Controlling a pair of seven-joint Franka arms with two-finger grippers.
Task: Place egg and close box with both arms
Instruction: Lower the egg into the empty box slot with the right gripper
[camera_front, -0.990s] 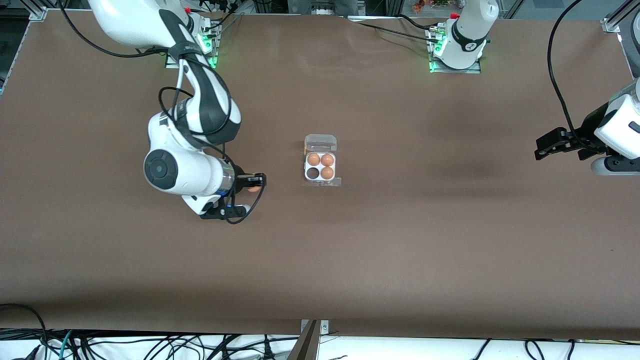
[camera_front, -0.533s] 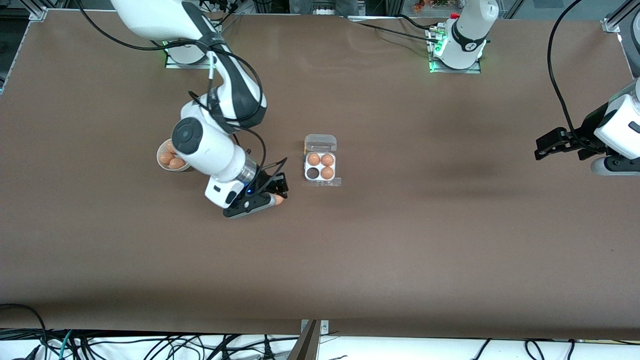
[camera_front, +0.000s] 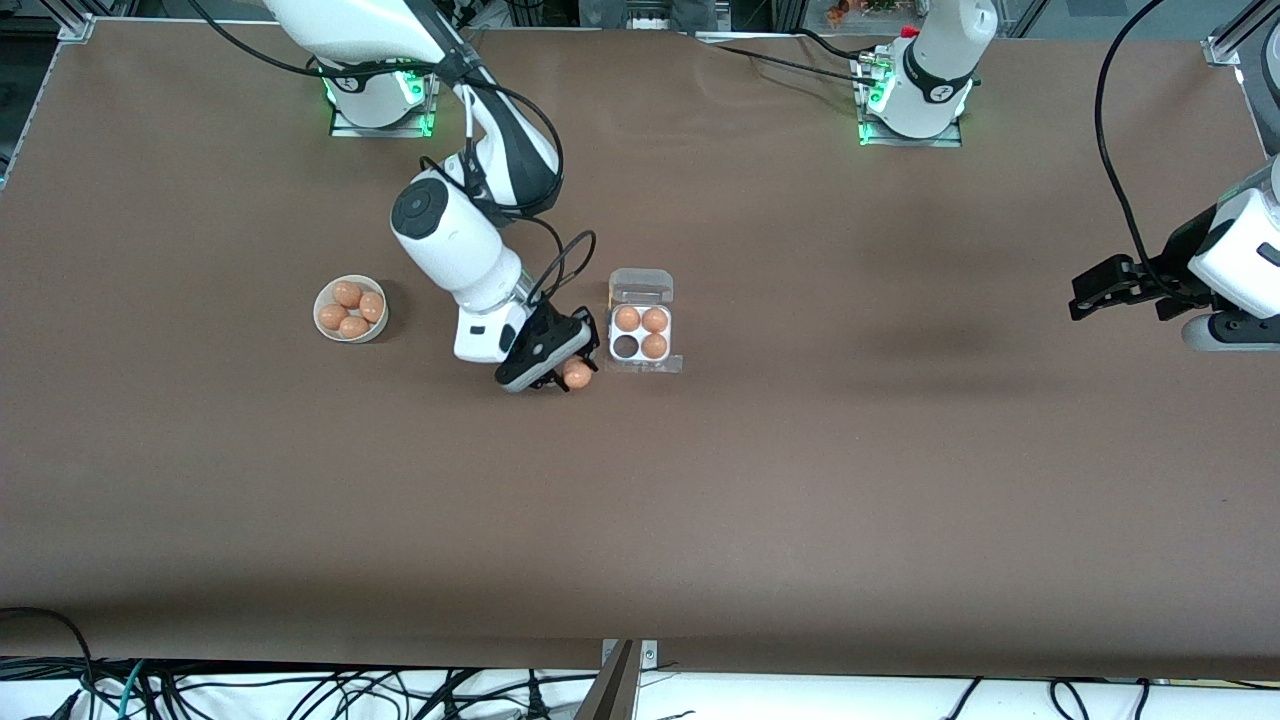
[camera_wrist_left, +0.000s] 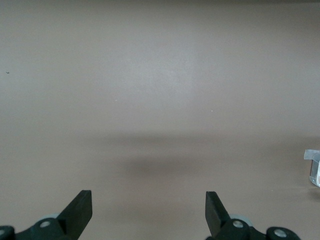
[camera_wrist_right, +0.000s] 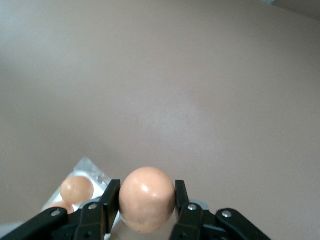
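Carrying the egg (camera_front: 577, 374) clamped between its fingers, the right gripper (camera_front: 562, 370) hangs just beside the clear egg carton (camera_front: 641, 325), over the table (camera_front: 800, 480) at the carton's corner nearer the front camera, toward the right arm's end. Three cells already hold eggs; the fourth, dark cell (camera_front: 626, 346) is empty and the see-through lid (camera_front: 641, 284) lies folded open, so placing and closing both remain. In the right wrist view the egg (camera_wrist_right: 146, 199) shows its long axis running roughly along the fingers, rounded end outward, though which end is blunter I cannot tell. The left gripper (camera_front: 1110, 290), jaws apart, waits over the left arm's end of the table. A white bowl (camera_front: 351, 330) of spare eggs sits toward the right arm's end.
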